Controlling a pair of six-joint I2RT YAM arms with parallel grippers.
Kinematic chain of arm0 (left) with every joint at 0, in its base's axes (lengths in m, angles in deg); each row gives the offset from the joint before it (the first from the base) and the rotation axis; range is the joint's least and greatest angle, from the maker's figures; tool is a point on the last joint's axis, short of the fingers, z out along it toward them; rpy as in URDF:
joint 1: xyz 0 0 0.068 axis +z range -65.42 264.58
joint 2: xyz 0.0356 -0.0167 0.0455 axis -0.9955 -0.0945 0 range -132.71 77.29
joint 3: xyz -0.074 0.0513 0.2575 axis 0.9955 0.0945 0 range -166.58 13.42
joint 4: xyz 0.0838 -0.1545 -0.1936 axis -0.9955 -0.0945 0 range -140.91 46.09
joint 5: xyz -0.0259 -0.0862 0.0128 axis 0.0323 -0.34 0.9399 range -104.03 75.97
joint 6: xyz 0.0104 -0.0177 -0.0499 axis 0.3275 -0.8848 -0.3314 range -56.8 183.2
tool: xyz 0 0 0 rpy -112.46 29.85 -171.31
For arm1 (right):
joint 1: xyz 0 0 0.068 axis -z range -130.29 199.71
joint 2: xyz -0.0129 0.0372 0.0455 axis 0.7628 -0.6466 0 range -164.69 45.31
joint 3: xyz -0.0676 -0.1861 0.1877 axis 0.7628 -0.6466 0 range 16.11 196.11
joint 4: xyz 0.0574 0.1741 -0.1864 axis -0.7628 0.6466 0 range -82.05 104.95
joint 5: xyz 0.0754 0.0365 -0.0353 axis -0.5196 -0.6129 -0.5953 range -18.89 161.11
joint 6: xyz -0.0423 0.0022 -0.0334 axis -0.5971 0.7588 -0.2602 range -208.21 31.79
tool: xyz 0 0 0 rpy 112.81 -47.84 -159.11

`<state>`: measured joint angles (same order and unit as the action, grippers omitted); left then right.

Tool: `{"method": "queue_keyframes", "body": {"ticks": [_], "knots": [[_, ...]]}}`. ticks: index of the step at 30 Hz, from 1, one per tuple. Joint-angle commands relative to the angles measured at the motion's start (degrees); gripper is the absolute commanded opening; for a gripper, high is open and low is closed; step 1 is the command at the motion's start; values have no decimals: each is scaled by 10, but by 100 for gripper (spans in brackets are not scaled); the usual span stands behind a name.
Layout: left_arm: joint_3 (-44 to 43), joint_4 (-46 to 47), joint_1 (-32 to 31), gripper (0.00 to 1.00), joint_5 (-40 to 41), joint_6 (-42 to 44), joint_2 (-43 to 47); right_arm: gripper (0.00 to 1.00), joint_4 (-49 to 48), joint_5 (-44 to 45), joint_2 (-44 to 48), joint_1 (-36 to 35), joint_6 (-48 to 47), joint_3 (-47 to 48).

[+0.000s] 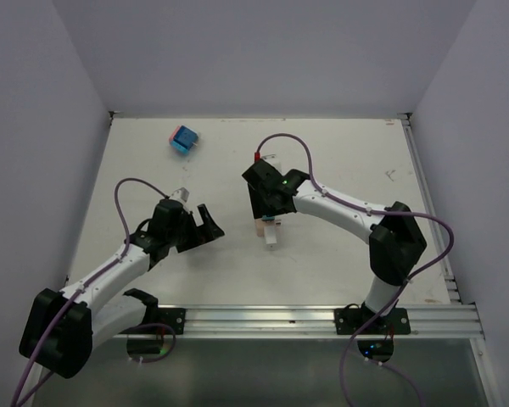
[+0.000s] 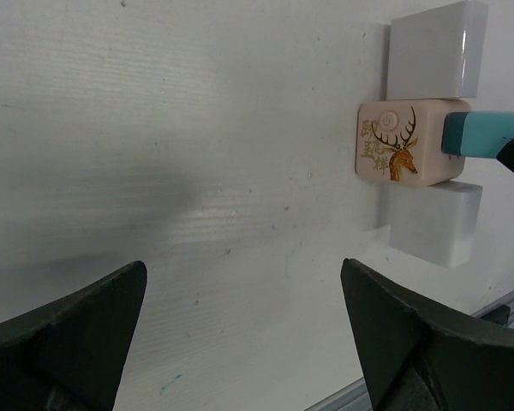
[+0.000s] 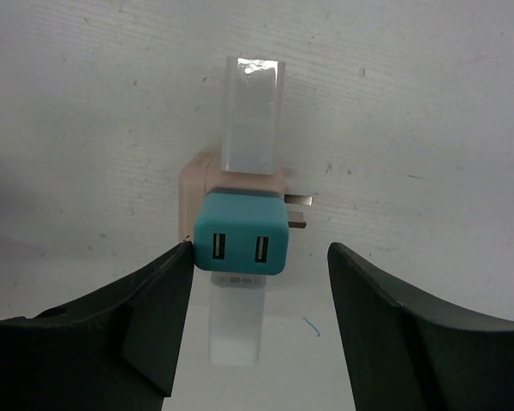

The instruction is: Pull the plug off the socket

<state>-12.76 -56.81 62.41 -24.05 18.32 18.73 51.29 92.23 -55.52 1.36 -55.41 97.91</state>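
A teal plug (image 3: 240,233) with two USB ports sits in a pale pink socket block (image 3: 193,193), which lies on the table between clear white holder pieces (image 3: 250,116). My right gripper (image 3: 259,250) straddles the plug. Its left finger touches the plug's side and the right finger stands apart, so the jaws are open. Two metal prongs (image 3: 295,204) stick out at the socket's right. In the left wrist view the socket (image 2: 400,141) shows a deer print, with the plug (image 2: 480,131) on its right. My left gripper (image 2: 244,265) hangs open and empty over bare table, left of the socket.
A blue and pink block (image 1: 184,138) lies at the far left of the table. White blocks (image 2: 437,50) flank the socket on both sides. An aluminium rail (image 1: 322,320) runs along the near edge. Grey walls enclose the table.
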Motion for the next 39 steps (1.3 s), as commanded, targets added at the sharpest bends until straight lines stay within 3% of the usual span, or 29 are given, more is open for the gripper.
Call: {"method": "queue_keyframes", "body": {"ticks": [1, 10, 20, 26, 39], "knots": [[5, 53, 4, 100, -21, -16, -10, 67, -8, 10, -10, -2, 17, 20], [-2, 103, 2, 100, -41, -39, -57, 58, -32, -4, -27, -3, 24, 13], [-41, 146, -24, 100, -43, -64, -123, 16, -78, -48, 12, -2, 38, -44], [-81, 154, -77, 100, -18, -91, -167, 1, -148, -93, 54, 5, 58, -111], [-121, 161, -103, 99, -19, -129, -223, 0, -264, -187, 125, 40, 110, -235]]}}
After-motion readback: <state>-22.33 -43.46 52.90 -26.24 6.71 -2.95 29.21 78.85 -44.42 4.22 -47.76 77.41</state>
